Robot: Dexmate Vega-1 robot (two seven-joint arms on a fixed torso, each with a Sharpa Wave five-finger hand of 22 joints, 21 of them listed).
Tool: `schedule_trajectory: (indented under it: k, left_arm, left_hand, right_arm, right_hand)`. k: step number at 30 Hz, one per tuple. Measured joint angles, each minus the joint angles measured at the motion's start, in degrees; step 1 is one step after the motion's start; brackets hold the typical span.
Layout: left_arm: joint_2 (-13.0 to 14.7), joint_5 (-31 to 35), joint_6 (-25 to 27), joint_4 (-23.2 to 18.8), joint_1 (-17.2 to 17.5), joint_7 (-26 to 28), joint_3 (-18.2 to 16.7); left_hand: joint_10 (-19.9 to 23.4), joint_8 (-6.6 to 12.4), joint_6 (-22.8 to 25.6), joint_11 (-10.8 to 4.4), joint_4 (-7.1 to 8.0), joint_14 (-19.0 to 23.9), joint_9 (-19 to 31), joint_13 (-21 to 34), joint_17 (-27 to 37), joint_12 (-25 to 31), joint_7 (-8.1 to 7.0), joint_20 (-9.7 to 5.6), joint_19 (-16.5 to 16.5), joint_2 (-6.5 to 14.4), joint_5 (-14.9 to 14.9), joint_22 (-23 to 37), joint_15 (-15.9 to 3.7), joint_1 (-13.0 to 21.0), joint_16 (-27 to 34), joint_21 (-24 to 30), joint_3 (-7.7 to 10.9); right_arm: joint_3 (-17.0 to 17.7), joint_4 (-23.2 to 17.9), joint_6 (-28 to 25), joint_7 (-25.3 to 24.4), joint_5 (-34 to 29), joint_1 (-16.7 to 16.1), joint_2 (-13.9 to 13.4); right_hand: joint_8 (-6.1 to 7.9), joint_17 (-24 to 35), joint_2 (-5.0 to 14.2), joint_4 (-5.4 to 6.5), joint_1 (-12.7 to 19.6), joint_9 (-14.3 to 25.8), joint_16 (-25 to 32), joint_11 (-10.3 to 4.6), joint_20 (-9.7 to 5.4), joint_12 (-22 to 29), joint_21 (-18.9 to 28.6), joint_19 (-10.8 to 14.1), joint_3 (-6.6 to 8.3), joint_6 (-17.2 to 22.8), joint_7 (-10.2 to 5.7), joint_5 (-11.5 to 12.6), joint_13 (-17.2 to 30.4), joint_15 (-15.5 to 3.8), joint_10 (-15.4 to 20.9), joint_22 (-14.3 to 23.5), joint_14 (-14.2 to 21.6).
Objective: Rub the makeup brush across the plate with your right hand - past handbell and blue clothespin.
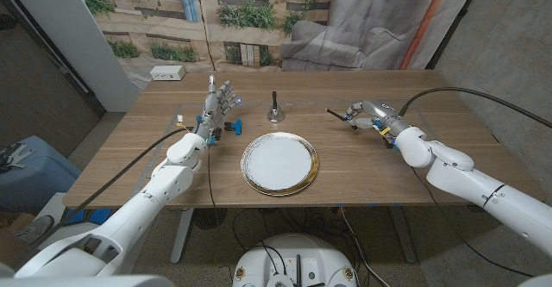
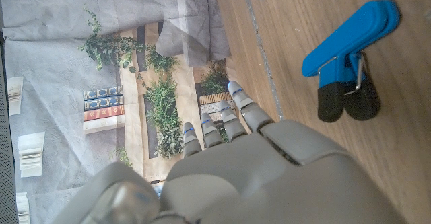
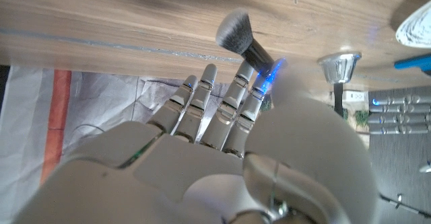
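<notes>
The white, gold-rimmed plate (image 1: 279,163) lies at the table's front middle. Behind it stands the handbell (image 1: 274,110), also seen as handbell (image 3: 339,68). The blue clothespin (image 1: 231,127) lies left of the plate, beside my left hand (image 1: 217,104), which stands upright with fingers apart and holds nothing. The clothespin (image 2: 350,39) lies on the wood close to that hand (image 2: 236,163). My right hand (image 1: 366,115) is over the table right of the handbell and grips the makeup brush (image 1: 332,113), which points toward the bell. The brush (image 3: 236,34) has its bristle head near the wood, past my fingers (image 3: 202,109).
A white box (image 1: 167,72) sits at the table's back left corner. A fabric backdrop hangs behind the table (image 1: 362,162). Black cables run along both arms. A blue bin (image 1: 26,171) stands on the floor to the left.
</notes>
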Motion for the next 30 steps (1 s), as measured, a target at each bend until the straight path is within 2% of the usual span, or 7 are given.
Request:
schedule_trajectory:
  k: [4, 5, 10, 21, 28, 30]
  left_arm:
    - [0.0, 0.0, 0.0, 0.0, 0.0, -0.01, 0.0]
    - [0.0, 0.0, 0.0, 0.0, 0.0, -0.01, 0.0]
    - [0.0, 0.0, 0.0, 0.0, 0.0, -0.01, 0.01]
    - [0.01, 0.01, 0.0, 0.01, 0.0, -0.01, 0.0]
    - [0.01, 0.01, 0.0, 0.01, 0.0, -0.01, 0.0]
    - [0.01, 0.01, 0.0, 0.01, -0.01, -0.01, 0.01]
  left_hand:
    - [0.0, 0.0, 0.0, 0.0, 0.0, 0.0, 0.0, 0.0, 0.0, 0.0, 0.0, 0.0, 0.0, 0.0, 0.0, 0.0, 0.0, 0.0, 0.0, 0.0, 0.0]
    - [0.0, 0.0, 0.0, 0.0, 0.0, 0.0, 0.0, 0.0, 0.0, 0.0, 0.0, 0.0, 0.0, 0.0, 0.0, 0.0, 0.0, 0.0, 0.0, 0.0, 0.0]
    - [0.0, 0.0, 0.0, 0.0, 0.0, 0.0, 0.0, 0.0, 0.0, 0.0, 0.0, 0.0, 0.0, 0.0, 0.0, 0.0, 0.0, 0.0, 0.0, 0.0, 0.0]
    - [0.0, 0.0, 0.0, 0.0, 0.0, 0.0, 0.0, 0.0, 0.0, 0.0, 0.0, 0.0, 0.0, 0.0, 0.0, 0.0, 0.0, 0.0, 0.0, 0.0, 0.0]
    - [0.0, 0.0, 0.0, 0.0, 0.0, 0.0, 0.0, 0.0, 0.0, 0.0, 0.0, 0.0, 0.0, 0.0, 0.0, 0.0, 0.0, 0.0, 0.0, 0.0, 0.0]
    - [0.0, 0.0, 0.0, 0.0, 0.0, 0.0, 0.0, 0.0, 0.0, 0.0, 0.0, 0.0, 0.0, 0.0, 0.0, 0.0, 0.0, 0.0, 0.0, 0.0, 0.0]
  right_arm:
    - [0.8, 0.15, 0.44, -0.43, 1.08, -0.91, 0.91]
    - [0.93, 0.13, 1.61, -1.98, 4.85, -1.1, 1.16]
    - [1.48, -0.4, 1.98, -3.6, 8.37, -1.85, 2.46]
    - [1.77, -1.95, 0.98, -6.24, 13.7, -3.63, 5.5]
    - [1.58, -2.61, 0.85, -6.92, 14.96, -4.7, 7.84]
    - [1.4, -2.75, 0.9, -8.15, 17.34, -4.89, 8.35]
  right_hand:
    - [-0.2, 0.0, -0.08, -0.01, -0.85, -0.34, 0.0, 0.0, 0.0, 0.0, 0.0, 0.0, -0.01, 0.0, 0.0, -0.01, -0.14, 0.0, 0.0, 0.0, 0.0]
    - [-0.2, 0.0, -0.08, -0.18, -0.85, -0.35, 0.0, 0.0, 0.0, 0.0, 0.0, 0.0, -0.17, 0.0, 0.0, -0.01, -0.14, 0.0, 0.0, 0.0, 0.0]
    - [-0.41, 0.0, -0.09, -0.01, -0.84, -0.48, 0.0, 0.0, 0.0, 0.0, 0.0, 0.0, -0.49, 0.0, 0.0, -0.01, -0.14, 0.0, 0.0, 0.0, 0.0]
    - [-0.85, 0.14, -0.09, -0.19, -0.83, -0.83, 0.0, 0.0, 0.0, -0.46, 0.0, 0.0, -0.66, 0.19, -0.2, -0.02, -0.14, 0.0, 0.0, 0.0, 0.0]
    - [-0.87, 0.16, -0.1, -0.34, -0.83, -1.09, 0.0, 0.0, 0.01, -0.45, 0.0, 0.0, -0.81, 0.19, -0.2, -0.02, -0.14, 0.0, 0.0, 0.0, -0.44]
    - [-1.03, 0.15, -0.1, -0.48, -0.83, -1.1, 0.0, 0.0, 0.01, -0.46, 0.0, 0.0, -0.95, 0.19, -0.2, -0.02, -0.14, 0.0, -0.01, 0.0, -0.44]
